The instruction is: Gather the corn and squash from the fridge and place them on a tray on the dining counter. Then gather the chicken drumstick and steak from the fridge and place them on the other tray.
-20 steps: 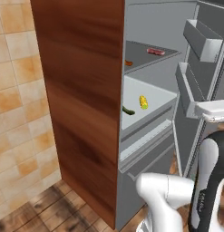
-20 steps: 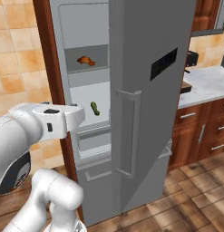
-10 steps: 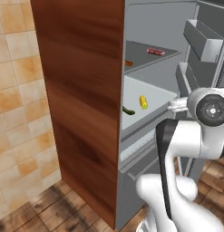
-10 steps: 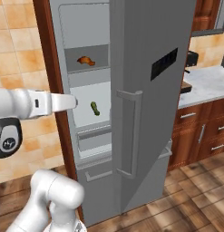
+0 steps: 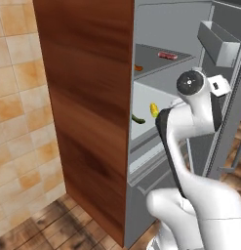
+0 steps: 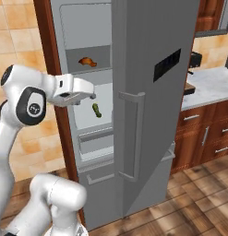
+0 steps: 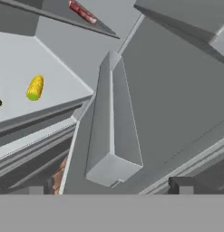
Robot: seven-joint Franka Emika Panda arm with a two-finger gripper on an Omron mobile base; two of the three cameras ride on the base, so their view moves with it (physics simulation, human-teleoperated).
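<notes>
The tool [image 7: 109, 186], released, faces a door bin [image 7: 112, 127] beside the corn [image 7: 35, 87].

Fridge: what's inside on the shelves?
Upper shelf: steak and chicken drumstick. Lower shelf: corn and dark green squash. The arm and open door hide the rest.

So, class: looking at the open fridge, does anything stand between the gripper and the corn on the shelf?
Nothing visible does. The corn lies in the open on its shelf, squash beside it. The open gripper points at a door bin, off to one side.
</notes>
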